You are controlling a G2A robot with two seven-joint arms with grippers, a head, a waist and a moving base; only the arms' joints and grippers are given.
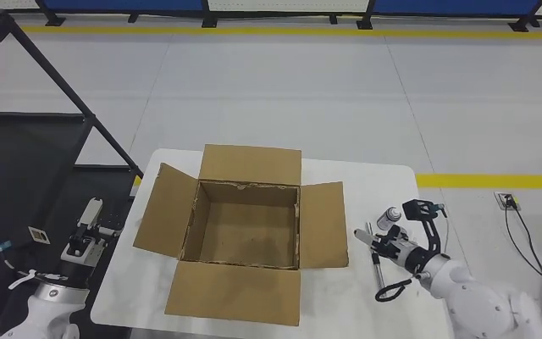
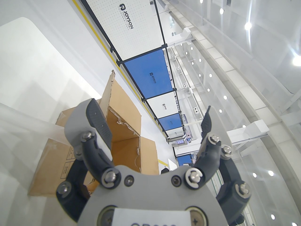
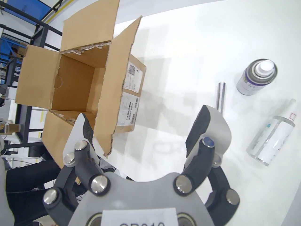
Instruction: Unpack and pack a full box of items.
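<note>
White table [image 1: 381, 182]; cardboard box [image 1: 250, 233] at top-view centre, flaps spread; right gripper [image 3: 144, 116] lower right, fingers released; left gripper [image 2: 150, 109] lower left, likewise released; clear bottle [image 3: 272, 137], spray can [image 3: 257, 76], metal rod [image 3: 221, 97] right of box.

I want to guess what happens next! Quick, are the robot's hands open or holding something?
Left gripper: open, holding nothing.
Right gripper: open, holding nothing.
</note>
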